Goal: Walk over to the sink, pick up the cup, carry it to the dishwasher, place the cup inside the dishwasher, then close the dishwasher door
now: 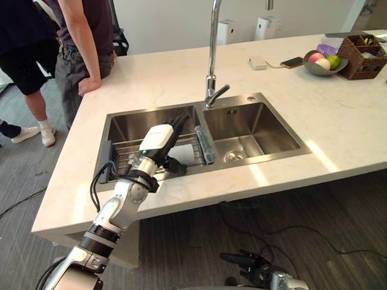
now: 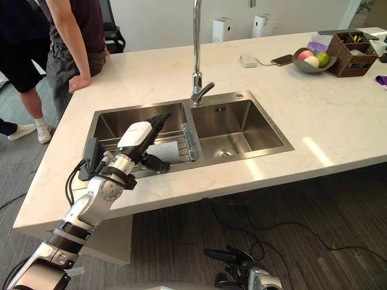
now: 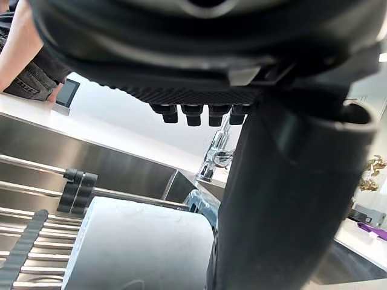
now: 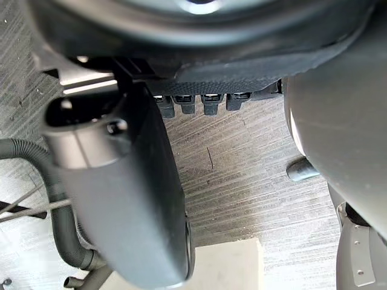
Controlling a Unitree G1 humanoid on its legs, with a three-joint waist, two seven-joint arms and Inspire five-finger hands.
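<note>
A pale cup (image 3: 139,248) lies on its side on the wire rack (image 1: 124,158) in the left basin of the steel sink (image 1: 275,156). In the eye views the cup (image 2: 164,151) shows as a light patch just past my left hand (image 1: 158,140). That hand hovers low over the rack with its fingers (image 3: 196,113) straight above the cup and its thumb (image 3: 284,199) beside it, open and not closed round it. My right hand (image 2: 242,269) hangs low over the floor, fingers relaxed, its thumb (image 4: 121,193) holding nothing.
A tall faucet (image 1: 211,66) stands behind the sink's divider, where a bluish transparent object (image 1: 205,144) lies. Two people (image 1: 75,54) stand at the counter's far left corner. A fruit bowl (image 1: 323,62), a wicker basket (image 1: 364,55) and a phone (image 1: 291,61) sit far right.
</note>
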